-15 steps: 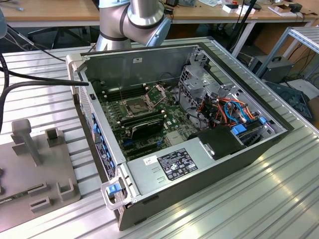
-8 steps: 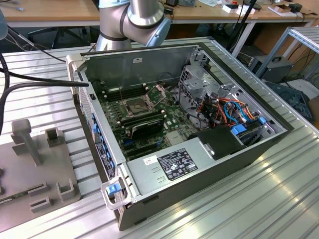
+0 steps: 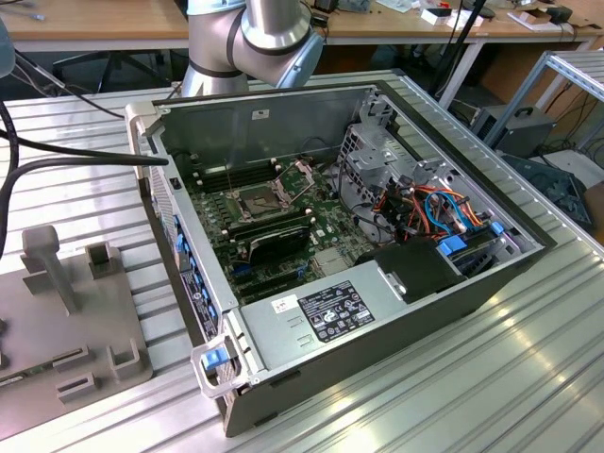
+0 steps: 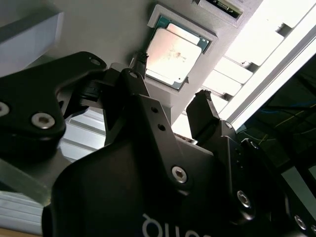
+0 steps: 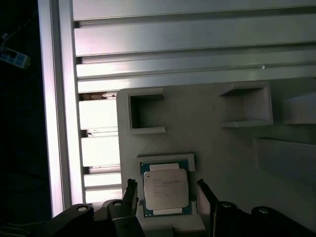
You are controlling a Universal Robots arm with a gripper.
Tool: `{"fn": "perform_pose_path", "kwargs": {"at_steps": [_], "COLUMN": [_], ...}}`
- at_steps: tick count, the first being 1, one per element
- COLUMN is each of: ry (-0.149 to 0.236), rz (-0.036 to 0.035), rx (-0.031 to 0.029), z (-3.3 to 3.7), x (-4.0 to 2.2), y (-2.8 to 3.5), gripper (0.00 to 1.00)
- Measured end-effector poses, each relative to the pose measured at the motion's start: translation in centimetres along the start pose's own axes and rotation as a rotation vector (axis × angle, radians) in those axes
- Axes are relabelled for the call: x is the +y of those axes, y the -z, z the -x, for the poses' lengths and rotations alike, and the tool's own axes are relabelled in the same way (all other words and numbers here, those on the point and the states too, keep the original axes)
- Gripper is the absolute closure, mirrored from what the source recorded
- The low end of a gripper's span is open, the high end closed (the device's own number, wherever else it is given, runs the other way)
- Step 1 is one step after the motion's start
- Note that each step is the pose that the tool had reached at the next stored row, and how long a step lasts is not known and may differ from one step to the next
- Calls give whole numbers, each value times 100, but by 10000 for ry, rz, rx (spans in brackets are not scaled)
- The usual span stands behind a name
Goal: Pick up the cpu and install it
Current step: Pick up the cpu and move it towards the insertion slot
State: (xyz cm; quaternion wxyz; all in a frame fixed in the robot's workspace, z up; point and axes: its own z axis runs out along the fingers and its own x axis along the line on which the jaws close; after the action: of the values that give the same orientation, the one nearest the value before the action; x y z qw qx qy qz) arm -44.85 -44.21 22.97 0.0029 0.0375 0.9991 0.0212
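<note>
Over a grey holder plate hangs the gripper, its two dark fingers spread wide and gripping nothing. The cpu lies flat between them in a shallow framed recess of the plate, metal lid up, with one fingertip to each side of the recess. Whether the tips touch the plate cannot be told. In both wrist views the chip sits square in its seat with a thin green border showing around the lid. Farther along the plate stand two raised, open-sided pockets, and beyond its edge run the bright ribs of the aluminium table. In the exterior view the silver arm rises behind an open computer case that lies on its side on the ribbed table. Inside the case the motherboard faces up, and its processor socket has the metal retaining frame swung up. A power supply fills the near side of the case. At the exterior view's left a grey fixture with upright posts lies beside the case.
</note>
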Motion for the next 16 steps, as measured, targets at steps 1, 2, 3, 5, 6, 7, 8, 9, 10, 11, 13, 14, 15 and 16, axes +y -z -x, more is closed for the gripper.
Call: {"fn": "perform_pose_path", "kwargs": {"at_steps": [1,2,3,5,6,7,8,9,10,11,13,14,15,16], "ry": [0,0,0,0,0,0,0,0,0,0,0,0,0,0], "rz": [0,0,0,0,0,0,0,0,1,3,0,0,1,-1], "rx": [0,0,0,0,1,0,1,0,-1,-4,0,0,-1,1], "z": [0,0,0,0,0,0,0,0,0,0,0,0,0,0], "x": [-1,-1,-1,-1,-1,-1,-1,-1,-1,-1,-2,-2,-3,-3], "y": [-13,-20,-21,-21,-21,-22,-22,-23,-26,-32,-45,-56,-66,-73], "gripper": [40,40,40,40,40,40,40,40,40,40,40,40,40,40]}}
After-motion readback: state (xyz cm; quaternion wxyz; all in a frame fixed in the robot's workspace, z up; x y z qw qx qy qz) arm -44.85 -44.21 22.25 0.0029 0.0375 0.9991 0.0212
